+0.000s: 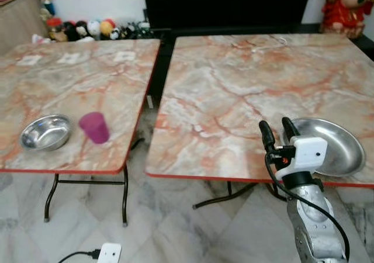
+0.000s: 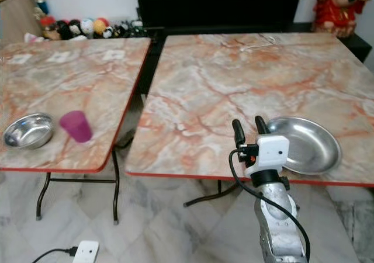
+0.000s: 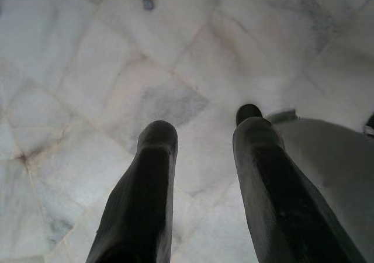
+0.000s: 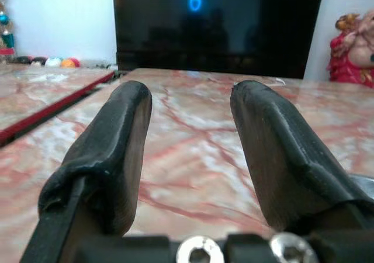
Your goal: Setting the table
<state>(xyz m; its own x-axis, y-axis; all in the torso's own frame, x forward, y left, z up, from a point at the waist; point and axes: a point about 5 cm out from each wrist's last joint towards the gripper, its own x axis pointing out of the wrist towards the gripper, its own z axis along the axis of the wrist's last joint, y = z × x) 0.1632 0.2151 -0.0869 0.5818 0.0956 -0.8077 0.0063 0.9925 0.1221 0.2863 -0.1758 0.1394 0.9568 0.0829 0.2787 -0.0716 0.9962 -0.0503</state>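
Progress: early stage, by my read. Two marble-top tables stand side by side w/ a gap between.

Far to the left of the raised right gripper (image 1: 278,127), on the left table (image 1: 70,87): a small steel bowl (image 1: 45,132) near the front edge, and just beside it, on the side nearer the gripper, a purple cup (image 1: 94,127), upright. Neither looks laid out as a place setting yet; both sit apart from the plate, on the other table.

Right table (image 1: 234,87): a steel plate (image 1: 330,145) rests flat near the front edge, just to the right of and slightly beyond the right gripper. Gripper is over the front edge, fingers parted, holding nothing; whether it touches the plate rim I cannot tell. A thin white cable lies at the far side of this table, well beyond the gripper.

Judgement: plate placed; bowl and cup likely remain to be brought across. No cutlery seen.

View differences:
- Head views give the full layout, incl. a row of toys and a red figurine at the back wall, plus the left gripper's white camera housing above the floor.
- Left wrist view: left gripper (image 3: 201,158) hangs idle over the marble floor, fingers apart, empty; a table-leg foot shows beyond it.
- Right wrist view: looks low across the right table top to a dark screen, w/ a sliver of plate rim beside one finger.
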